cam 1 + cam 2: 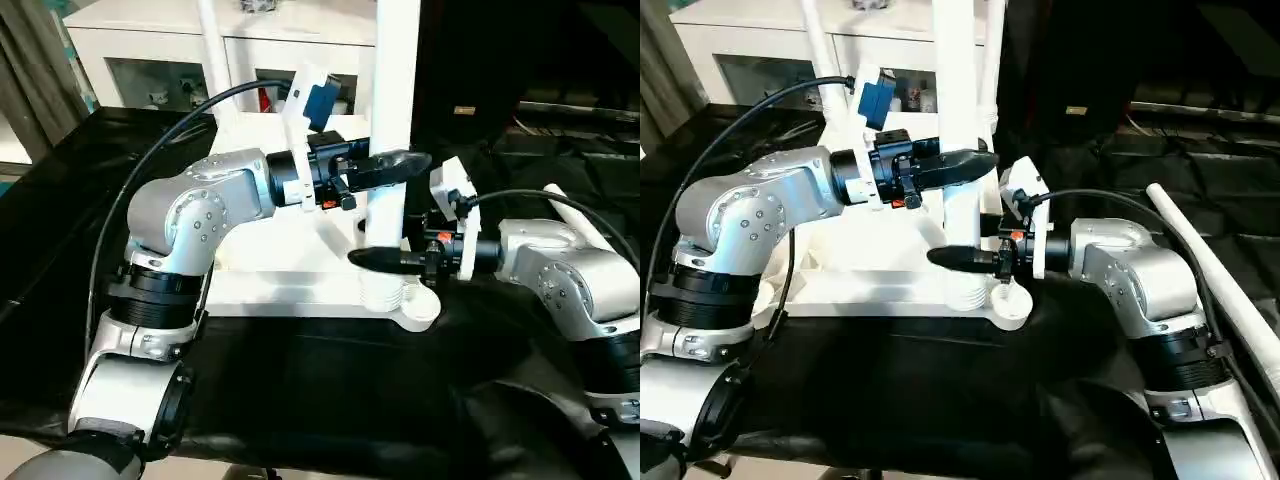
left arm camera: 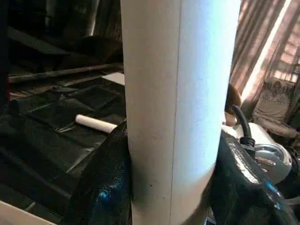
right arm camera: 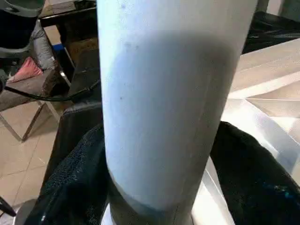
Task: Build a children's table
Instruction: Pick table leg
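Note:
The white tabletop [image 1: 290, 285] lies underside up on the black-draped work table. A white leg [image 1: 392, 100] is held upright beside its near right corner socket [image 1: 418, 308]. My left gripper [image 1: 395, 165] is shut on this leg partway up, its fingers [image 2: 103, 187] pressing both sides of the tube [image 2: 178, 108]. My right gripper [image 1: 385, 259] is shut on the same leg [image 3: 173, 103] lower down, just above the socket. Two more legs [image 1: 812, 50] [image 1: 990, 60] stand upright at the far side. One loose leg [image 1: 1210, 260] lies on the drape to the right.
A white cabinet [image 1: 150, 40] with glass doors stands behind the work table. Black cloth [image 1: 320, 390] covers the table towards me. A curtain [image 1: 30, 70] hangs at the far left. My right forearm [image 1: 1130, 270] is close beside the loose leg.

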